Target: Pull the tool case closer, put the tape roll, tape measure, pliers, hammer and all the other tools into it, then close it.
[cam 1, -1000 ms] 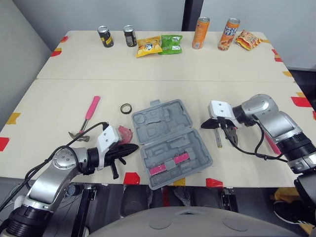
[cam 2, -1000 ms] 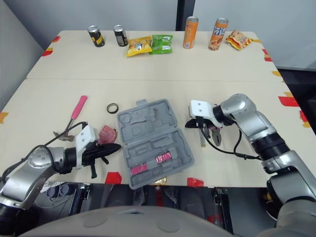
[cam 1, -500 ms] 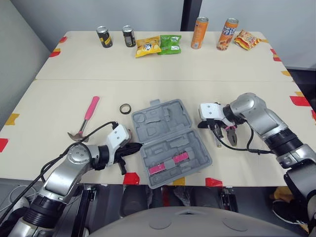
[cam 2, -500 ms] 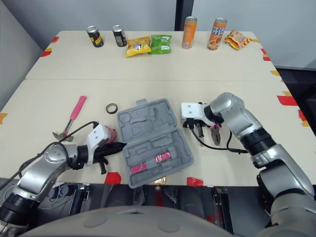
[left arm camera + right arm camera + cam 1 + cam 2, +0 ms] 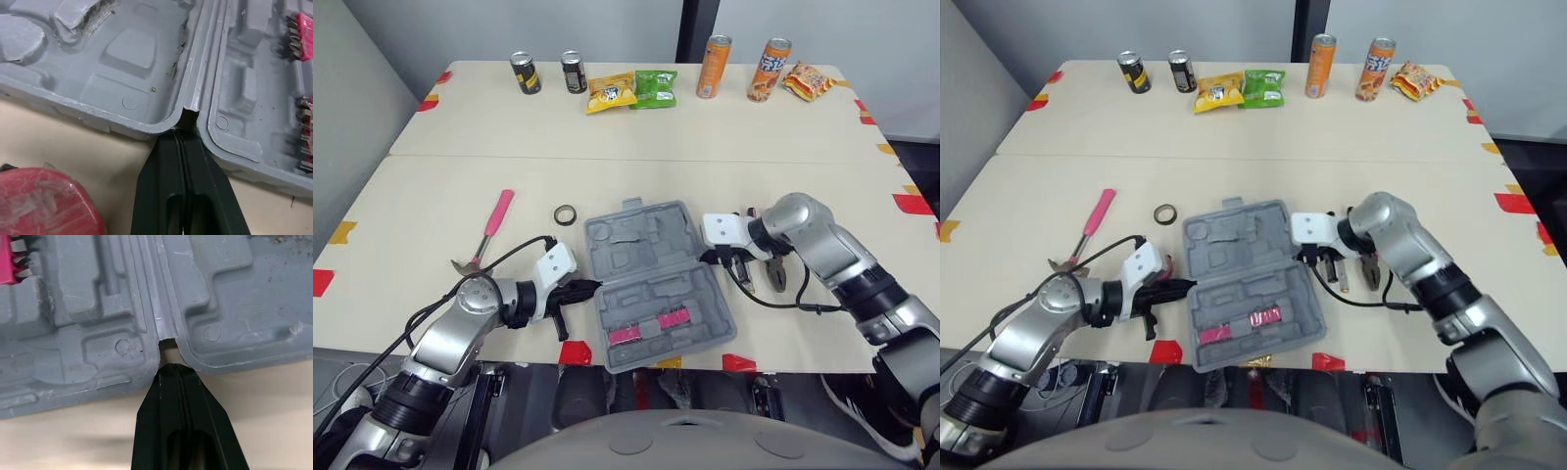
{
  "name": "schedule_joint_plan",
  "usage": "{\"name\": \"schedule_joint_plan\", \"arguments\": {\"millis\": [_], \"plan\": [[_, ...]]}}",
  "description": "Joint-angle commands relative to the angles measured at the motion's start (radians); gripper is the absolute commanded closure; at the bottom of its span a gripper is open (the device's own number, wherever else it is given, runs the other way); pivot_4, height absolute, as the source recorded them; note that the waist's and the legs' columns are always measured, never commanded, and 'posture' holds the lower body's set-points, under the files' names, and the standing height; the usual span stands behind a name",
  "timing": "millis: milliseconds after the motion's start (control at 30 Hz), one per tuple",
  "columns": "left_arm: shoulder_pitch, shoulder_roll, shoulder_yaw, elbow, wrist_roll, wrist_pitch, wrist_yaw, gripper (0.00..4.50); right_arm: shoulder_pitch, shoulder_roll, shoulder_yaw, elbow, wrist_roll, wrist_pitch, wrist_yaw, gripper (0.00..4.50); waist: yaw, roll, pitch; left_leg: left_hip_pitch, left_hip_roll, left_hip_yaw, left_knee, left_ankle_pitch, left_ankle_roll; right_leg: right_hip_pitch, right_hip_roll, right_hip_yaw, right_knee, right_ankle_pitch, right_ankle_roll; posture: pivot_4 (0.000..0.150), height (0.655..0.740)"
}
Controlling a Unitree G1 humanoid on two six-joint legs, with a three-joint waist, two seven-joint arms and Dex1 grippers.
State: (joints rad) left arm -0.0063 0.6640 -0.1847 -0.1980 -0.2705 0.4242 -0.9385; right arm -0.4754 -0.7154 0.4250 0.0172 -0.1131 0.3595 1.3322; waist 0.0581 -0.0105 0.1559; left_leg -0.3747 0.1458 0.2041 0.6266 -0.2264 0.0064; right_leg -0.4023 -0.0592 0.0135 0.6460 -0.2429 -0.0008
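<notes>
The grey tool case (image 5: 651, 257) lies open near the table's front edge, with pink bit holders (image 5: 646, 327) in its near half. My left gripper (image 5: 592, 285) is shut, its tip pressed into the hinge notch on the case's left side (image 5: 182, 131). A red tape measure (image 5: 44, 205) lies just beside that gripper. My right gripper (image 5: 708, 258) is shut too, its tip at the hinge notch on the right side (image 5: 171, 366). The pliers (image 5: 775, 274) lie right of the case. The pink-handled hammer (image 5: 494, 220) and the tape roll (image 5: 566, 213) lie to the left.
Two dark cans (image 5: 524, 72), two snack bags (image 5: 631, 90), two orange cans (image 5: 713, 54) and another snack bag (image 5: 808, 80) stand along the far edge. Red tape marks (image 5: 573, 352) sit on the front edge by the case.
Both grippers have closed in from the sides until their tips meet the case's hinge ends. The case has turned slightly, squarer to the table edge.
</notes>
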Motion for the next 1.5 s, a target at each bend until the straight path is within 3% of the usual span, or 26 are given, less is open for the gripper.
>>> {"name": "schedule_joint_plan", "arguments": {"millis": [33,400,900,1500], "plan": [[-0.068,0.013,-0.021,0.037,0.020,-0.023,-0.041,4.45,0.073,-0.008,-0.029,-0.134,0.054,0.074,-0.014,4.50,0.001,0.000,0.000,0.000,0.000,0.000,0.000,0.000,0.000,0.000,0.000,0.000,0.000,0.000,0.000,0.150,0.7400],[-0.186,0.027,-0.084,0.106,0.050,-0.042,-0.176,4.45,0.226,-0.035,-0.081,-0.314,0.101,0.218,-0.104,4.50,-0.005,0.001,-0.001,0.000,0.000,-0.001,0.000,0.000,-0.001,0.000,0.000,0.000,0.000,0.000,0.000,0.150,0.7400],[-0.072,0.047,-0.085,-0.035,0.044,0.015,-0.172,4.45,0.315,-0.104,-0.093,-0.421,0.172,0.280,-0.151,4.50,-0.006,0.001,-0.001,0.001,0.000,-0.001,-0.001,0.000,-0.002,0.000,0.000,0.000,0.000,0.000,0.000,0.150,0.7400],[-0.016,0.072,-0.072,-0.072,0.048,0.028,-0.161,4.45,0.369,-0.108,-0.078,-0.473,0.206,0.310,-0.198,4.50,-0.009,0.001,-0.001,0.006,0.000,-0.001,-0.005,0.000,-0.003,0.004,0.000,0.000,-0.002,0.000,0.000,0.150,0.7400]]}}
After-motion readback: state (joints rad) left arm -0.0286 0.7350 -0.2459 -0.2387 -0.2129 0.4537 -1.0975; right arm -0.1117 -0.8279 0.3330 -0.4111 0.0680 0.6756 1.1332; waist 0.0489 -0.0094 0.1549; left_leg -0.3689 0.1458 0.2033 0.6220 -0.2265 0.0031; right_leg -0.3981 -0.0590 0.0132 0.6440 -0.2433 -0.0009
